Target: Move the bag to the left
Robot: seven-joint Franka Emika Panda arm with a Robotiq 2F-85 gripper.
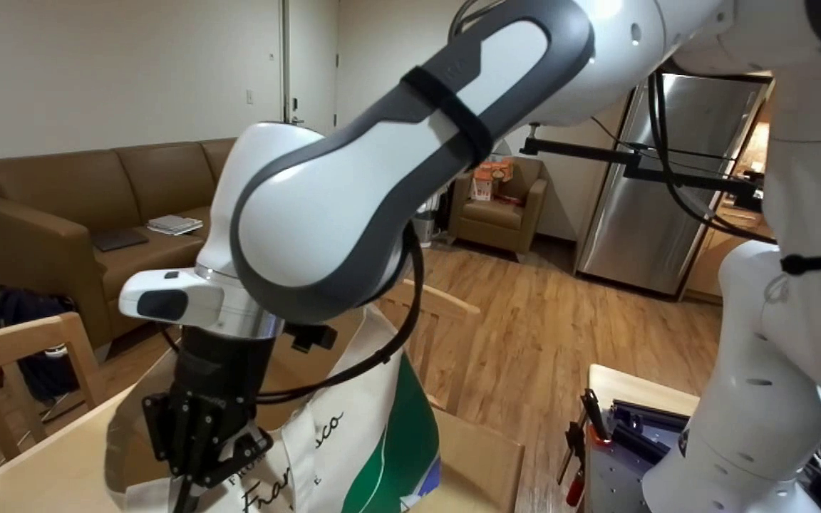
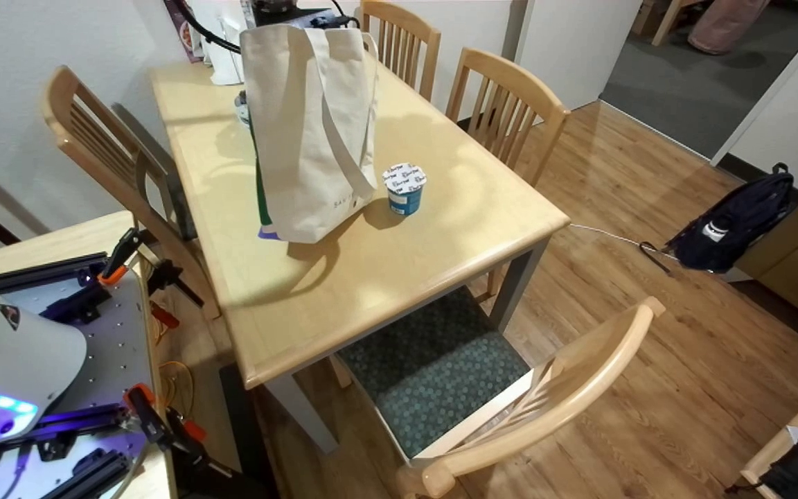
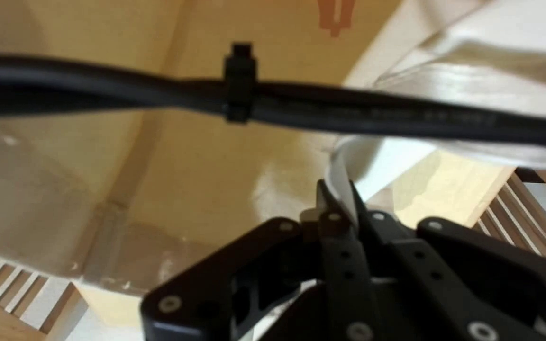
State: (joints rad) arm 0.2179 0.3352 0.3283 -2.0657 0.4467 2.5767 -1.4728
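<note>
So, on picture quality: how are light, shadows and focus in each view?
Wrist view: the black cable and the inside of the bag look soft. In an exterior view, soft-edged shadows, one curved, fall on the table, and blue lights glare at lower left. In an exterior view, glare whitens the arm at the top edge; the steel fridge carries pale reflections.

- An exterior view: close to the arm (image 1: 410, 149), facing a sofa (image 1: 86, 182)
- An exterior view: high, down across the table (image 2: 406, 260)
- Wrist view: nearest, into the bag (image 3: 206, 166)
- All share the bag
</note>
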